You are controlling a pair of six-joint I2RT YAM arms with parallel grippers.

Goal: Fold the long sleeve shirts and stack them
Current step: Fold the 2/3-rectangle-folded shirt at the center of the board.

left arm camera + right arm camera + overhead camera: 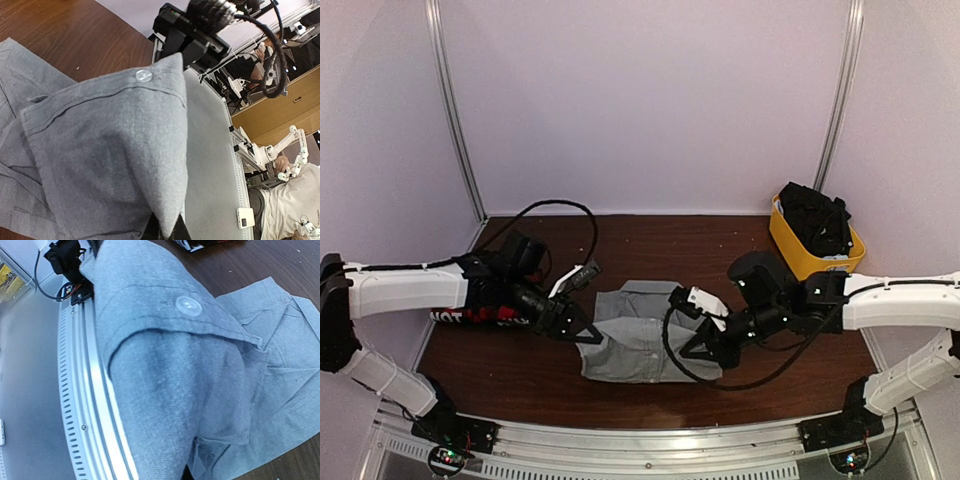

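Counting the items: two shirts, one yellow bin (788,246), two arms. The grey shirt (645,340) lies at the centre of the table (650,245), folded into a compact block slightly wider than it is deep. Its button strip runs from the top to the bottom of the frame. The plaid shirt (470,316) lies at the left of the table, mostly under the left arm, with its long axis running left to right.

The left gripper (582,333) is at the grey shirt's left edge, and its fingers are pressed on a raised buttoned fold. The right gripper (698,350) pinches a similar fold at the right edge, with its fingers mostly covered by cloth.

Bare wood extends above the grey shirt to the back wall. The shirt's lower edge lies near the front rail (650,435). The bin stands in the upper right corner of the table, well apart from both shirts.
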